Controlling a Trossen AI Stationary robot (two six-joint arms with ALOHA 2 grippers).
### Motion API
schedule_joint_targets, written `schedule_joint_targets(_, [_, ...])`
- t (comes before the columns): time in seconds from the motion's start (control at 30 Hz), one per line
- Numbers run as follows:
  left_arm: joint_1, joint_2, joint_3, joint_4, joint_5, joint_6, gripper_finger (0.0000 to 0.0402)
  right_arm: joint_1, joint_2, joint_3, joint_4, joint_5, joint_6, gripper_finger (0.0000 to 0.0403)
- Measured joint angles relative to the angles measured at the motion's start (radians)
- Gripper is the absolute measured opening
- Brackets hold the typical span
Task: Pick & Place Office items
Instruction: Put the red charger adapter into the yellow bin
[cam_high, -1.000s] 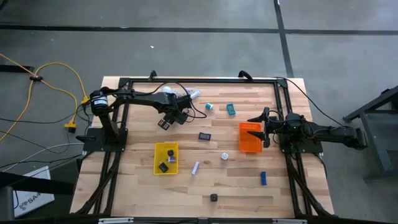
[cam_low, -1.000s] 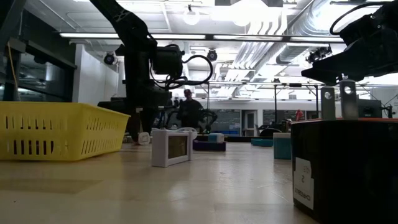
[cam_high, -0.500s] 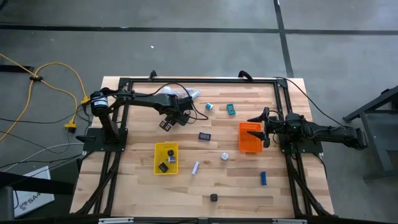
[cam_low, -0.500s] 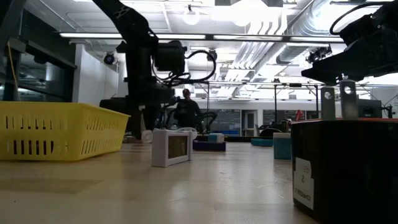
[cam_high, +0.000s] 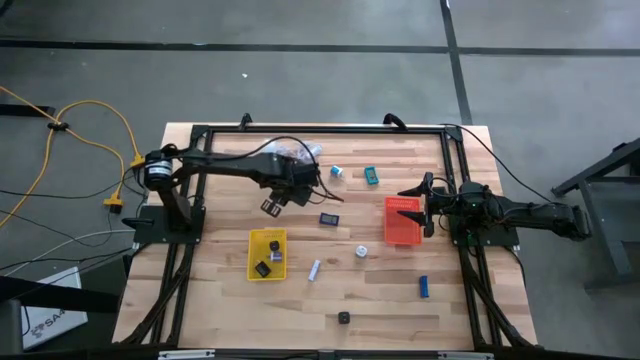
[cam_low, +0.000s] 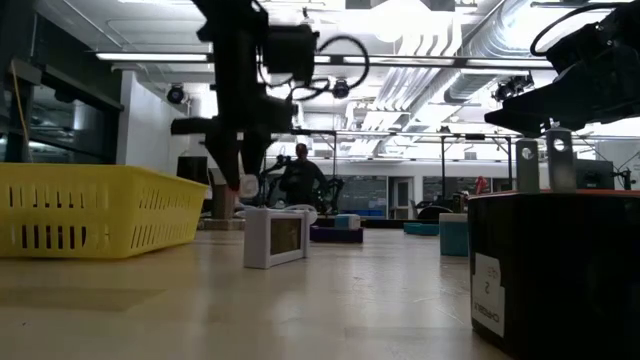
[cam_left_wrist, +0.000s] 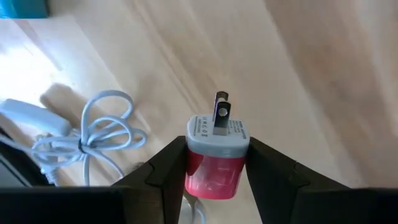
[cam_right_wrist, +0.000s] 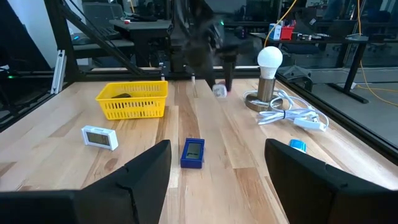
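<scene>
The left claw (cam_left_wrist: 216, 171) is closed on a small red plug adapter (cam_left_wrist: 214, 163) with a grey top and two metal prongs, one finger (cam_left_wrist: 163, 168) pressed to each of its sides. It hangs above the wooden worktop (cam_high: 380, 300), clear of the surface. Just beside the claw, on the far side, stands the white bulb lamp (cam_right_wrist: 270, 73) with its pale cord (cam_left_wrist: 99, 134) lying in loops on the wood. On the claw's near side lies the yellow tray (cam_high: 267, 254), which has two dark items in it.

The right claw (cam_right_wrist: 217, 163) waits at the right side of the worktop with its fingers spread wide and nothing between them, just beside the orange tray (cam_high: 401, 221). Ahead of it lie a blue timer (cam_right_wrist: 193, 152) and a white timer (cam_right_wrist: 99, 137).

Other office items are scattered well apart on the worktop: a teal piece (cam_high: 371, 176) and a small blue-and-white roll (cam_high: 337, 172) towards the far edge, and a blue block (cam_high: 423, 287) and a black piece (cam_high: 343, 318) towards the near edge.

A person (cam_low: 301, 178) shows in the room beyond the worktop.
</scene>
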Motion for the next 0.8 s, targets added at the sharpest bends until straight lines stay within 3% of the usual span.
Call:
schedule_joint_targets(0.33, [-0.136,-0.126,0.004,-0.064,-0.045,-0.272,0.0145,0.0,0.0,0.0,0.0,0.0,0.0,0.0248])
schedule_joint_targets(0.8, [-0.452,-0.173,0.004,-0.249,-0.126,-0.789,0.0145,0.0,0.0,0.0,0.0,0.0,0.0,0.0248])
